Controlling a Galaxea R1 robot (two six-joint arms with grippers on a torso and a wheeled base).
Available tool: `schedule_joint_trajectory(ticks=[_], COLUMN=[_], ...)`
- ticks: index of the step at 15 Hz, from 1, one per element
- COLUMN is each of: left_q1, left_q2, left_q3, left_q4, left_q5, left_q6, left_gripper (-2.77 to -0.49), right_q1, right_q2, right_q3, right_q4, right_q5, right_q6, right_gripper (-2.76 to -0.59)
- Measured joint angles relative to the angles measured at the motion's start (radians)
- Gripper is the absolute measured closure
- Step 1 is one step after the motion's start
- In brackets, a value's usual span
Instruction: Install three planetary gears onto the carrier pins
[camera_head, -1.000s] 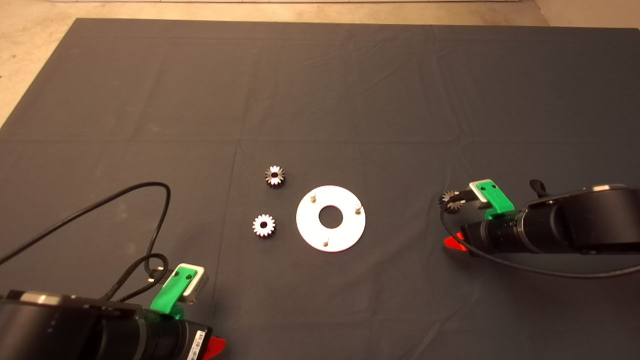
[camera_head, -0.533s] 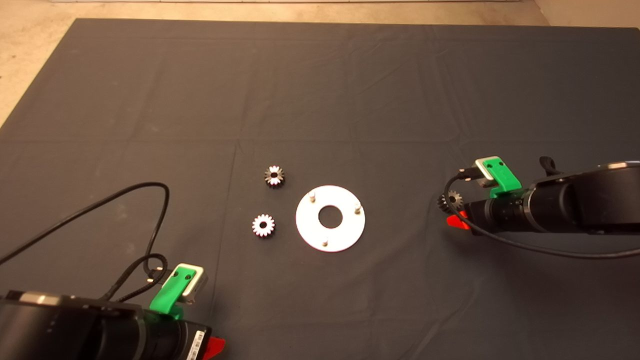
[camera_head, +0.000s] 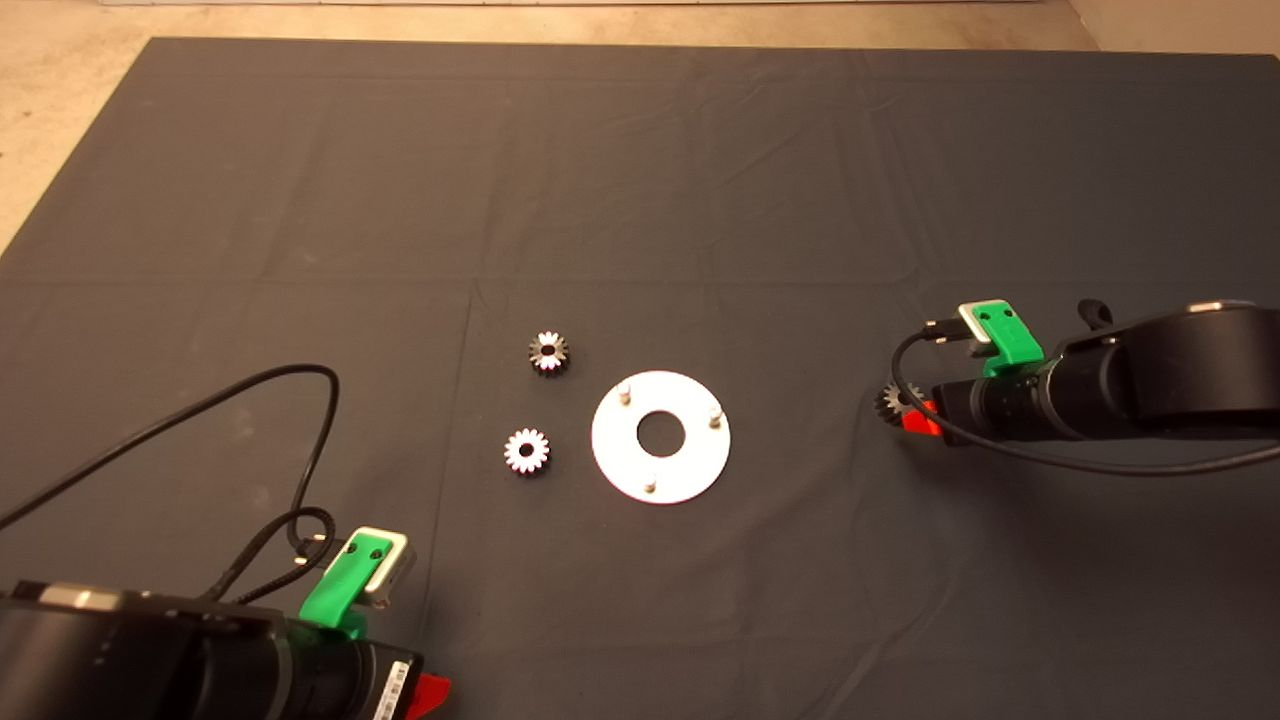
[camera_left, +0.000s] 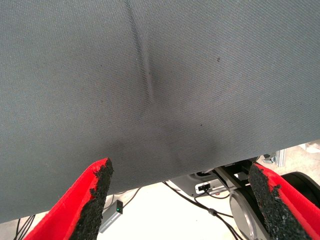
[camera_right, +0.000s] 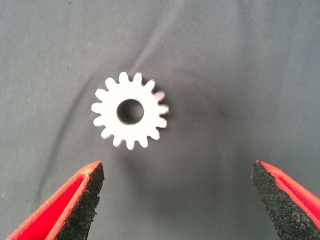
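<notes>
head view: all three thin silver carrier pins (camera_head: 651, 485) on the flat white disc (camera_head: 661, 437) are bare, nothing installed. right gripper (camera_right: 177, 200) gapes wide, empty, over one small silvery spur gear (camera_right: 130, 110); left gripper (camera_left: 180, 200) parked, wide open.

Appearing to be a robotics lab or test workshop: dark mat (camera_head: 700, 180) lying creased over the table, bare concrete-like floor (camera_head: 60, 100) showing beyond its edge, cables (camera_left: 200, 197) and equipment hardware (camera_left: 240, 200) sitting beneath the table edge.
</notes>
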Motion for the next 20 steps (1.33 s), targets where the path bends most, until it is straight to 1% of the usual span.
schedule_joint_trajectory(ticks=[1,3,5,6,7,9,10,14,17,20], left_q1=[0.0,0.0,0.003,0.003,0.003,0.003,0.003,0.003,0.021,0.022], left_q2=[0.0,0.0,0.0,0.0,0.0,0.0,0.0,0.0,0.0,-0.001], left_q3=[0.0,0.0,0.0,0.0,0.0,0.0,0.0,0.0,0.0,0.0], left_q4=[0.0,0.0,0.0,0.0,0.0,0.0,0.0,0.0,0.0,0.001], left_q5=[0.0,0.0,0.0,0.0,0.0,0.0,0.0,0.0,0.0,0.0], left_q6=[0.0,0.0,0.0,0.0,0.0,0.0,0.0,0.0,-0.001,-0.001], left_gripper=[-1.92,-1.92,-1.92,-1.92,-1.92,-1.92,-1.92,-1.92,-1.92,-1.92], right_q1=[0.0,0.0,0.0,0.0,0.0,0.0,0.0,0.0,-0.003,-0.006], right_q2=[0.0,0.0,0.0,0.001,0.003,0.003,0.004,0.037,0.055,0.064], right_q3=[-0.006,-0.019,-0.029,-0.036,-0.044,-0.051,-0.055,-0.072,-0.082,-0.097], right_q4=[0.0,0.0,-0.001,0.0,-0.001,-0.001,-0.002,-0.003,-0.003,-0.005], right_q5=[0.018,0.049,0.089,0.1,0.102,0.121,0.127,0.131,0.133,0.134], right_q6=[0.0,0.0,0.0,0.0,0.0,0.0,0.0,0.0,0.0,0.0], right_gripper=[-2.21,-2.21,-2.21,-2.21,-2.21,-2.21,-2.21,-2.21,-2.21,-2.21])
